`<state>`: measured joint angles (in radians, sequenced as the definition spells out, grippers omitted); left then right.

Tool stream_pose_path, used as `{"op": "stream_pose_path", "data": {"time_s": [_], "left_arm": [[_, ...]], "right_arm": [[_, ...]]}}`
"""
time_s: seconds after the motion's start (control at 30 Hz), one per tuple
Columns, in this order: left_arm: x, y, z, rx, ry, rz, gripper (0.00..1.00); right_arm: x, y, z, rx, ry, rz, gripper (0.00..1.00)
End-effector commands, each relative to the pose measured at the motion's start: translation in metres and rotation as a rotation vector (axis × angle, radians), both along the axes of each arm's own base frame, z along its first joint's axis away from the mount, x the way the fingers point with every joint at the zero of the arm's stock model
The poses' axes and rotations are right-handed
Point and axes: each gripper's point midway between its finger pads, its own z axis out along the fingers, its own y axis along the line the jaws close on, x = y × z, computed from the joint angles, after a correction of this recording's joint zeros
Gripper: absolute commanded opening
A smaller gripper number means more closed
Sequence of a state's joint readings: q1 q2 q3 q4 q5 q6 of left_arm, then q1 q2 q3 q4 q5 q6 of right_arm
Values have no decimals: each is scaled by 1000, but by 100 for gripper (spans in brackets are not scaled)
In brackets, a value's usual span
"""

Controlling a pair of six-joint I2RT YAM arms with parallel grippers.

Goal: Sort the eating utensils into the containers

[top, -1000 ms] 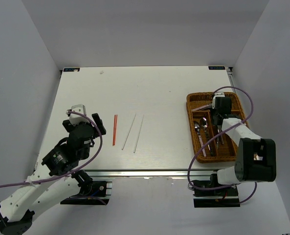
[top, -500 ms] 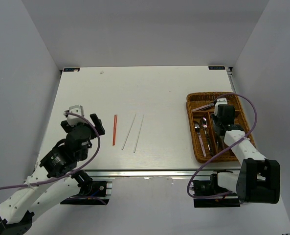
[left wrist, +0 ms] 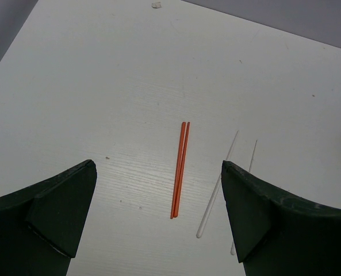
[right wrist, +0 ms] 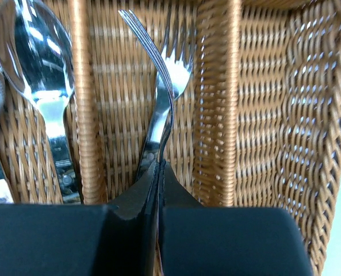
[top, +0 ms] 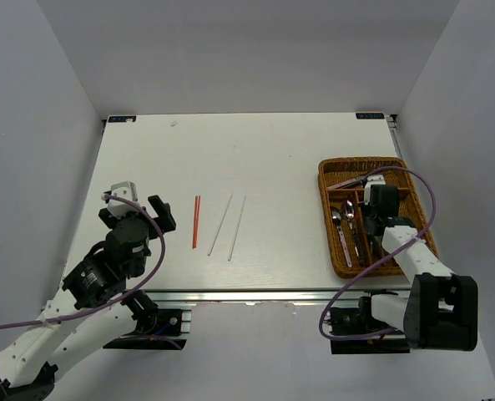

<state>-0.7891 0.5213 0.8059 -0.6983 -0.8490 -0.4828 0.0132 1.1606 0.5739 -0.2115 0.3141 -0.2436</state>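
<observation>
A pair of red-orange chopsticks [top: 195, 221] and two white chopsticks [top: 220, 224] [top: 237, 227] lie on the table left of centre. My left gripper [top: 135, 210] is open and empty, hovering to their left. In the left wrist view the red pair [left wrist: 180, 169] lies between my open fingers, with the gripper [left wrist: 158, 167] above it and a white chopstick [left wrist: 217, 184] to the right. My right gripper [top: 377, 209] is inside the wicker tray [top: 326, 167]. In the right wrist view it [right wrist: 160, 164] is shut on a silver fork [right wrist: 161, 98], held on edge in a narrow compartment.
Spoons [right wrist: 38, 57] lie in the compartment left of the fork, behind a wicker divider [right wrist: 81, 86]. More utensils with pink handles lie in the tray's left sections [top: 345, 230]. The tray's right wall [right wrist: 308, 115] is close. Grey walls enclose the table.
My right gripper has moved a little toward the near end of the tray with the fork. My left gripper has drawn back slightly to the left and nearer.
</observation>
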Motion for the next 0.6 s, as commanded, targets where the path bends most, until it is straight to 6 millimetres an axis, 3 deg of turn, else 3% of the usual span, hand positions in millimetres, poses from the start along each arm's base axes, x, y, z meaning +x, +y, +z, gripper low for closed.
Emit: {"op": "stream_pose_path", "data": {"time_s": [0.0, 0.07, 0.2, 0.33, 0.37, 0.4, 0.57], "left_arm": [[1, 1, 0, -3, -7, 5, 98], [0, 2, 0, -4, -9, 8, 98], [-1, 4, 2, -12, -16, 13, 98], [-1, 3, 1, -9, -13, 10, 98], [0, 2, 0, -6, -10, 10, 98], [0, 2, 0, -2, -7, 10, 98], [3, -1, -5, 17, 13, 8, 98]], "right_arm": [[-9, -2, -5, -9, 22, 5, 0], [-10, -1, -9, -5, 31, 2, 1], [-3, -8, 4, -24, 11, -53, 41], [12, -9, 40, -29, -56, -55, 59], [19, -10, 57, -29, -96, -61, 66], [20, -10, 65, -23, -108, -68, 88], [34, -2, 139, 77, -289, -126, 89]]}}
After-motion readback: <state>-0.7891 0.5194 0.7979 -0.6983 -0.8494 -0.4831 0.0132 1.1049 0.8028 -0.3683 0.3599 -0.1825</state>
